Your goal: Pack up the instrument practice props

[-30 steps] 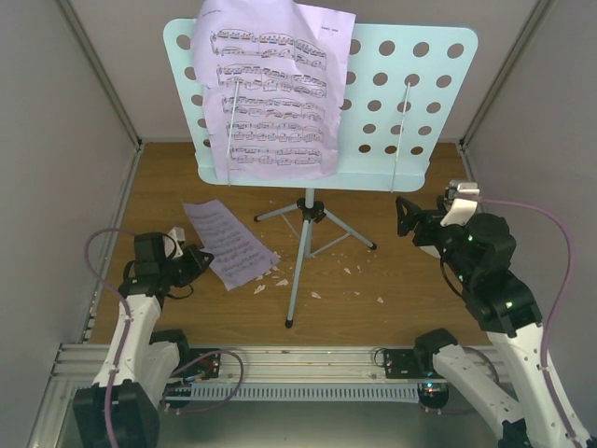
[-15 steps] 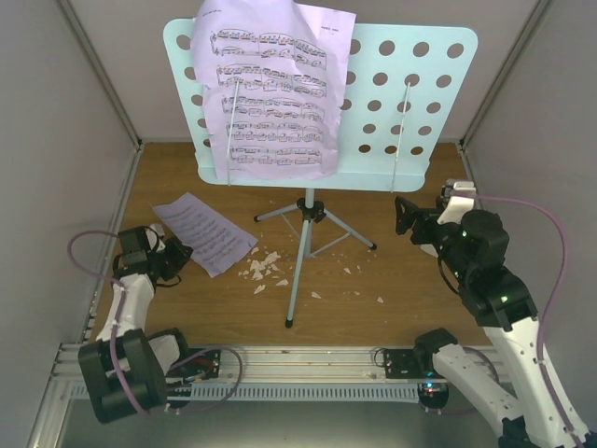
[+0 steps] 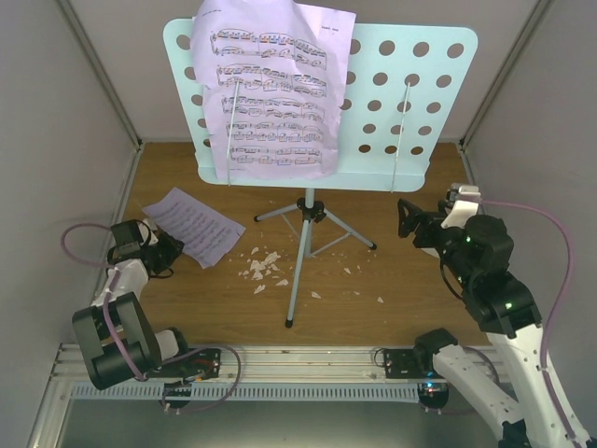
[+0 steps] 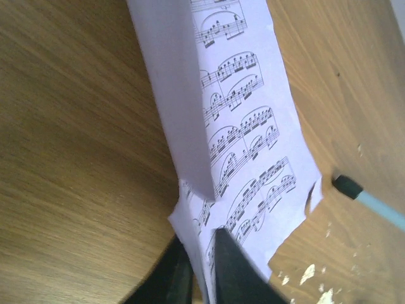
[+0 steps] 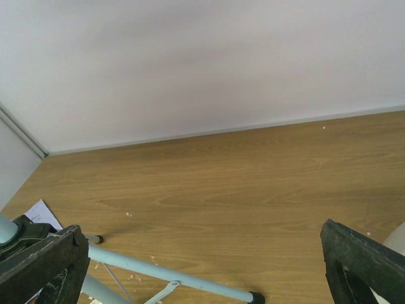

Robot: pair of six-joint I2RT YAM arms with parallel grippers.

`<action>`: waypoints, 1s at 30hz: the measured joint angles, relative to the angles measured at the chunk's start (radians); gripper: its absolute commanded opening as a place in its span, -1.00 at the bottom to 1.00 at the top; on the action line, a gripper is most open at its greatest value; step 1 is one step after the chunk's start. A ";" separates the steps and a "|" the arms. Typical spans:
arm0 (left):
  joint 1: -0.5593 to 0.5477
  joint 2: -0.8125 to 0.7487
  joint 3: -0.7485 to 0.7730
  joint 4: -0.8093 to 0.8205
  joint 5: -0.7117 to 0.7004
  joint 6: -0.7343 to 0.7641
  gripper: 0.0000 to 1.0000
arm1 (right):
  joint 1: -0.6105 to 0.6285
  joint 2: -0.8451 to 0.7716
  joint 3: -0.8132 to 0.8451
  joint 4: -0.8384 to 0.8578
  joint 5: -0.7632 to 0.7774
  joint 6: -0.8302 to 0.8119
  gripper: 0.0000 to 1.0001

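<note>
Top view: the left hand (image 3: pixel 166 252) sits at the near corner of a sheet (image 3: pixel 196 224) lying on the bench (image 3: pixel 401 280); the stand (image 3: pixel 392 103), with a page (image 3: pixel 270 93) propped on it, rises ahead and to that hand's right; the right hand (image 3: pixel 408 217) hovers just right of the stand.

Left wrist view: the left hand (image 4: pixel 201 272) pinches the sheet (image 4: pixel 247 126) by its ragged corner, the paper buckling just ahead; a hard drag likely tears it or pulls it free; crumbs (image 4: pixel 307 275) lie to the right.

Right wrist view: the right hand (image 5: pixel 202 259) is spread and empty; a leg (image 5: pixel 171 275) runs just below; a careless sweep could topple the stand and spill its page.
</note>
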 measured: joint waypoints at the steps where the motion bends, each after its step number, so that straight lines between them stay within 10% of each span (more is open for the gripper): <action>1: 0.000 -0.003 -0.004 0.005 0.001 0.006 -0.21 | 0.000 -0.002 0.000 -0.002 0.000 0.002 0.99; 3: 0.002 -0.019 -0.011 0.011 -0.002 0.020 0.40 | 0.000 -0.009 0.000 -0.007 0.000 0.006 0.99; 8: 0.004 -0.121 -0.027 0.014 -0.014 0.028 0.78 | 0.000 -0.016 -0.005 -0.010 0.000 0.020 0.99; 21: 0.004 -0.466 0.008 0.008 -0.233 0.069 0.98 | 0.000 -0.058 -0.005 -0.097 -0.016 0.043 0.99; 30: 0.004 -0.483 0.239 -0.085 -0.150 0.111 0.95 | 0.000 -0.038 -0.163 0.011 -0.313 0.066 0.83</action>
